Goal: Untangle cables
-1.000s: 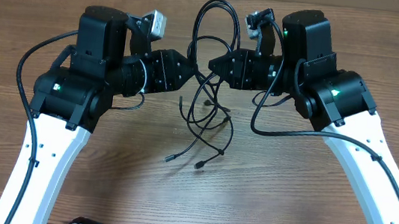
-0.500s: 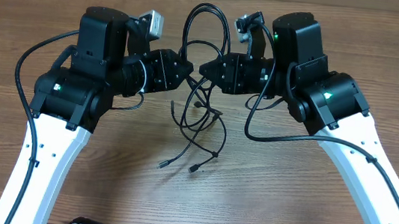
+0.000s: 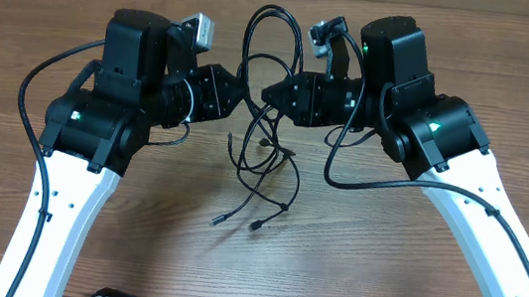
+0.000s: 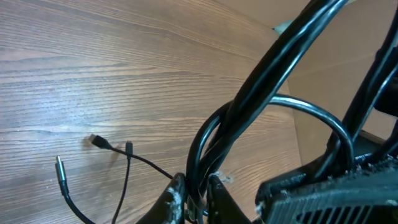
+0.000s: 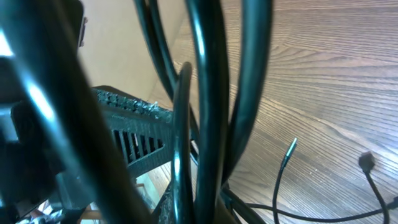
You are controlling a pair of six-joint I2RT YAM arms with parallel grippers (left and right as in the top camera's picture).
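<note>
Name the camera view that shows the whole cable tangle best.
Overhead. It alone shows the cables whole: the loop at the top, the tangle between the two arms, and the plug ends lower down. The left wrist view gives only close-up strands and a few loose ends. The right wrist view gives blurred strands filling the frame, plus two ends.

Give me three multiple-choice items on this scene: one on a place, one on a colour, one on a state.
1. Where is the tangle of the cables held up?
A. between the left gripper and the right gripper
B. on a wall hook
C. over a box's edge

2. What colour are the cables?
A. white
B. black
C. red

3. How is the right gripper?
A. wide open and empty
B. shut on the cables
C. holding a cup

Answers: 1 A, the loops spread from where both grippers meet. 2 B, every strand is black. 3 B, its wrist view shows strands running through closed jaws.
</note>
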